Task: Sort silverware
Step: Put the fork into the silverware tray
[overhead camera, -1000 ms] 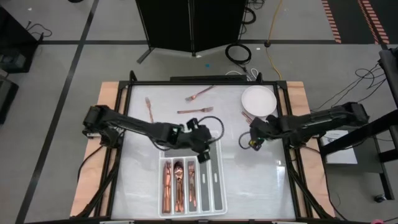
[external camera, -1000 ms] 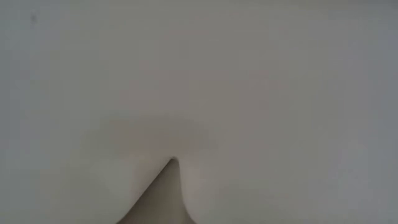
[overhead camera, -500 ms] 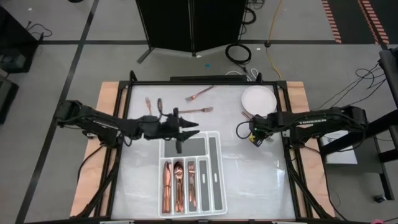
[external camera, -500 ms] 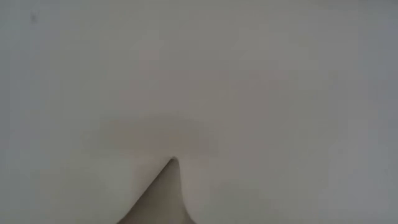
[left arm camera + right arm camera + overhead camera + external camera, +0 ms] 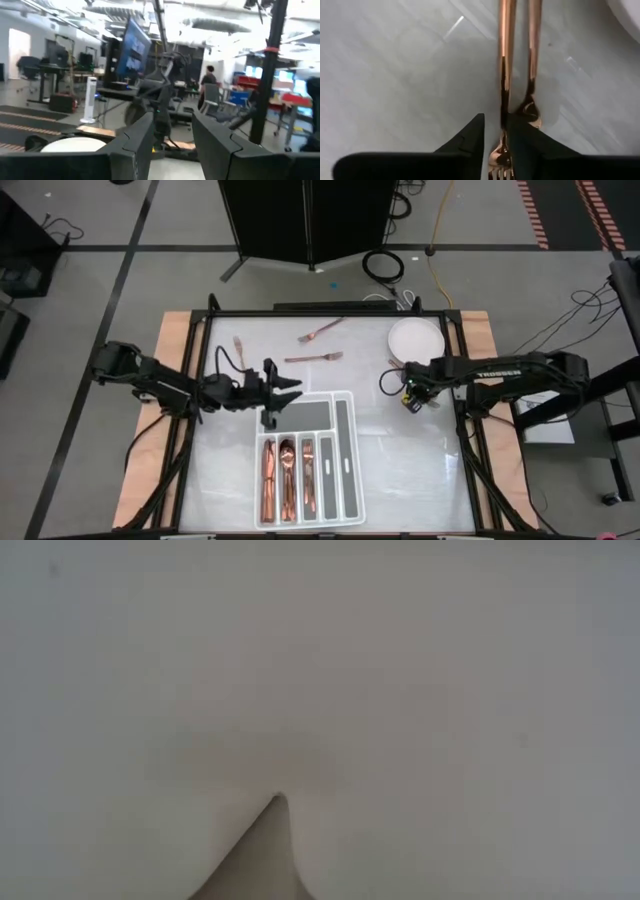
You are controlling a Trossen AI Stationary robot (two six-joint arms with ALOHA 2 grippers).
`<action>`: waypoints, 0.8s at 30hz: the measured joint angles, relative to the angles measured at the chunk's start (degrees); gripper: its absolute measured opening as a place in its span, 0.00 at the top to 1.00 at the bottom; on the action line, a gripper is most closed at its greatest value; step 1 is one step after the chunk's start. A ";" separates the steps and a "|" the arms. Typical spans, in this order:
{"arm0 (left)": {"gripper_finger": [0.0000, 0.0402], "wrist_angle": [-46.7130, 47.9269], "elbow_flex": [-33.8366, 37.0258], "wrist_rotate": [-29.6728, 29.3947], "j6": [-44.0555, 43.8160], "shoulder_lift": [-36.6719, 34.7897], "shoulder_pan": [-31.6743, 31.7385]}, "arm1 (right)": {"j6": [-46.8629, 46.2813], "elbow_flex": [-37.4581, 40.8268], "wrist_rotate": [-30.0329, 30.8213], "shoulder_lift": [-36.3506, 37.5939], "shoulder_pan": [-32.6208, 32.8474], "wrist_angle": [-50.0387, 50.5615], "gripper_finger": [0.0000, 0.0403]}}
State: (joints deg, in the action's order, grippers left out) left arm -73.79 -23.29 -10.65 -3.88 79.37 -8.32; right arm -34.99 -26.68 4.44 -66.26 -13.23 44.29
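Fork [image 5: 506,75] handle ran straight ahead between the fingers of my right claw [image 5: 495,137], narrowed around it beside the plate [image 5: 416,340]; its tines lay nearest me. My left claw [image 5: 283,393], open and empty, hung farther off by the tray [image 5: 348,470].

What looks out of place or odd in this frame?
The low view shows only a blurry pale surface and a grey-brown pointed shape, so it seems blocked. Three forks lie loose beyond the tray, unsorted. The right end effector straddles a fork by the plate; nothing looks spilled or damaged.
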 joint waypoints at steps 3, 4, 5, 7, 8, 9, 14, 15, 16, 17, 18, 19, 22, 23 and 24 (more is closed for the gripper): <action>0.66 -0.25 0.00 0.18 2.44 0.11 -0.96 | -1.30 1.88 -0.46 -0.35 0.08 -2.22 0.85; 0.66 -0.77 0.00 0.16 2.88 0.12 -1.24 | -1.69 2.23 -0.52 -0.30 0.07 -2.56 0.86; 0.66 -1.25 0.00 0.20 2.95 0.12 -1.47 | -2.05 2.40 -0.64 -0.22 0.04 -2.73 0.87; 0.66 -2.04 -0.02 1.86 2.97 0.12 -1.77 | -2.60 2.47 -1.10 0.00 0.10 -3.31 0.88; 0.66 -2.10 -0.02 3.05 2.97 0.12 -1.91 | -2.72 2.53 -1.61 0.00 0.11 -3.75 0.89; 0.66 -2.06 -0.02 3.99 2.92 0.12 -1.94 | -2.50 2.56 -2.06 0.00 0.11 -4.11 0.89; 0.66 -2.33 -0.04 5.22 2.71 0.12 -2.98 | -1.63 2.11 -3.07 0.04 0.11 -4.09 0.97; 0.66 -2.25 -0.04 5.26 2.69 0.12 -3.27 | -0.98 1.72 -3.03 0.26 0.12 -3.99 0.98; 0.66 -2.13 -0.04 5.27 2.15 0.12 -3.56 | -0.61 1.39 -2.86 0.41 0.22 -3.86 0.98; 0.66 -1.77 -0.06 5.31 1.30 0.12 -3.80 | -0.35 0.97 -2.87 0.70 0.39 -3.71 0.98; 0.66 -1.30 -0.07 5.12 0.37 0.12 -3.88 | 0.17 0.43 -3.08 0.77 0.58 -3.63 0.98; 0.66 -0.79 -0.07 4.51 -0.52 0.12 -3.95 | 0.65 -0.11 -3.78 0.84 0.80 -3.97 0.99; 0.66 1.10 -0.18 0.12 -5.26 0.12 -3.98 | 2.14 -2.42 -4.19 1.12 2.03 -5.15 0.99; 0.66 1.91 -0.37 -1.50 -6.73 0.12 -3.98 | 2.67 -3.02 -3.67 1.08 2.50 -4.69 0.99; 0.66 3.18 -0.79 -2.59 -7.84 0.12 -3.98 | 3.04 -3.62 -3.28 1.05 3.15 -4.15 0.99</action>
State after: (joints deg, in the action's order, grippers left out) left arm -70.61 -24.08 -13.24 -11.71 79.48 -12.29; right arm -31.94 -30.29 1.16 -65.21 -10.08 40.14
